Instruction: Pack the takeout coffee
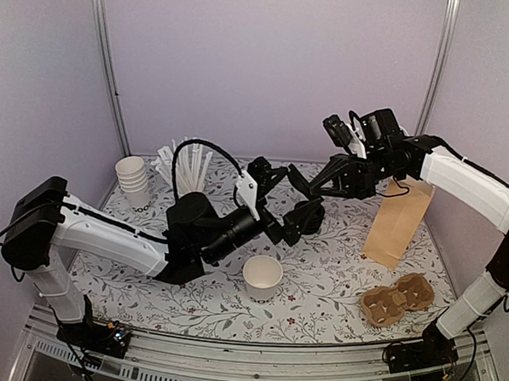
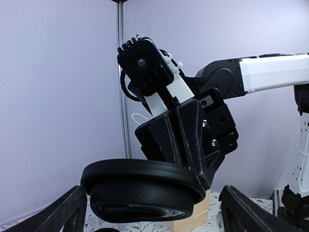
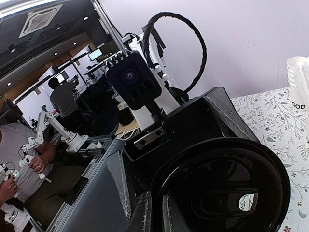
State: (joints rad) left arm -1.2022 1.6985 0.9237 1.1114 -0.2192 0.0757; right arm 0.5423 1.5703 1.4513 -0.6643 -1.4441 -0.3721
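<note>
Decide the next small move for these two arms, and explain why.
Probably move the left gripper further in and close it on the lid: its jaws stand wide open on either side of the black lid, whose rim the right gripper pinches. That should let the left gripper take the lid over from the right.

Floral-patterned table [image 1: 336,272] bearing an open white paper cup [image 1: 262,276], a stack of cups [image 1: 133,180], a brown paper bag [image 1: 398,219] and a cardboard cup carrier [image 1: 396,299].
</note>
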